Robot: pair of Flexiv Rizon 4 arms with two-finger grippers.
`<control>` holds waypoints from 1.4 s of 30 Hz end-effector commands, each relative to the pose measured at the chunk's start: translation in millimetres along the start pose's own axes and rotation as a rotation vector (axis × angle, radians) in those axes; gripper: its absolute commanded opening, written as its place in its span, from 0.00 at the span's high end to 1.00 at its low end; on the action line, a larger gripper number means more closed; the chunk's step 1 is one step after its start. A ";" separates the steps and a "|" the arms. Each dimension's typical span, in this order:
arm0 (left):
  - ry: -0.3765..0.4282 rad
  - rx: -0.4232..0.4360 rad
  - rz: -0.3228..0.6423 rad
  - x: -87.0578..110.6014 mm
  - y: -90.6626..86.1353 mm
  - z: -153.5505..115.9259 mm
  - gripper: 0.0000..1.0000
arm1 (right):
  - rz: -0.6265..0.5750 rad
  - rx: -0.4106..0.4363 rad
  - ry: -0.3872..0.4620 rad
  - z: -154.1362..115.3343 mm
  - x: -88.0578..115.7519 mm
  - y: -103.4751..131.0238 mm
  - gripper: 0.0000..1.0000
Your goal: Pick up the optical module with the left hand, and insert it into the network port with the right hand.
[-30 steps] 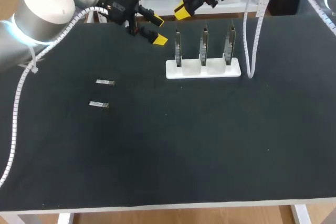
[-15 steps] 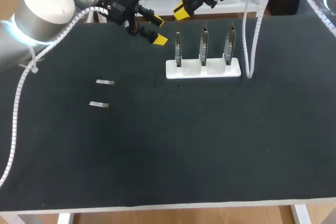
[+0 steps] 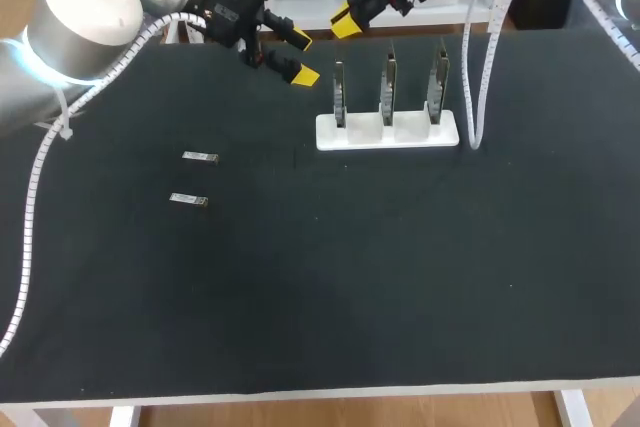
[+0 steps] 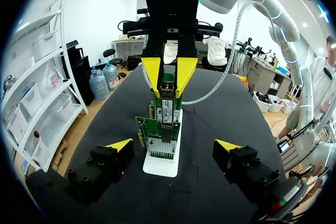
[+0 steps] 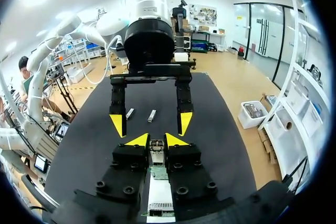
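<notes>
Head view shows two small modules lying flat on the black table (image 3: 350, 287), on the left arm's side and well apart from everything else. The far module (image 3: 200, 156) and the near module (image 3: 188, 200) lie near each other, roughly parallel and not touching.

Either one is likely light and rigid, a slim metal-cased stick that could skid on the tabletop if nudged. A pinch across the long sides near the middle looks safest, leaving the plug end free for the hand-over. That plug end is probably delicate and best left untouched. Each module looks silvery grey, thin and oblong; finer detail is too small to tell.

Further right, toward the far edge, a white stand (image 3: 387, 132) holds three circuit cards (image 3: 387, 87) upright in a row. Judging by the task, their ports are where a module must go.

The left gripper (image 3: 298, 59) hangs above the far part of the table, just beside the stand and well apart from the modules. Its fingers are spread wide and hold nothing. The right gripper (image 5: 157, 140) hangs behind the stand at the far edge. Its fingers are drawn to a narrow gap, with nothing gripped as far as can be seen. No pickup has begun.
</notes>
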State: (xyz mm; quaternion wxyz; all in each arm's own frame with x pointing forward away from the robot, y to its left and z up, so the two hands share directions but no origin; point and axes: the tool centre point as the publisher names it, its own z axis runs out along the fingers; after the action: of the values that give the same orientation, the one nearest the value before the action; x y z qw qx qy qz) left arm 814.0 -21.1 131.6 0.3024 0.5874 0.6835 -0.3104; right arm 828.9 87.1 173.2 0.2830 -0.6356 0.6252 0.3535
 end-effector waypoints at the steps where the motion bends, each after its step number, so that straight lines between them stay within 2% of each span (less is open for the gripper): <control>1: 0.002 0.002 0.000 -0.5 0.8 0.1 0.00 | 0.000 0.006 0.000 -0.3 -0.3 1.3 1.00; 42: 0.002 0.002 0.000 -0.5 0.8 0.1 0.00 | 0.008 0.005 0.001 3.9 5.6 2.8 1.00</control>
State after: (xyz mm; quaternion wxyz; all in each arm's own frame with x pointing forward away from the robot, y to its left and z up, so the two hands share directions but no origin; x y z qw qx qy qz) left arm 814.0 -21.1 131.6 0.3024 0.5874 0.6835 -0.3104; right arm 828.2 87.1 167.2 0.2814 -0.6337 0.6274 0.3544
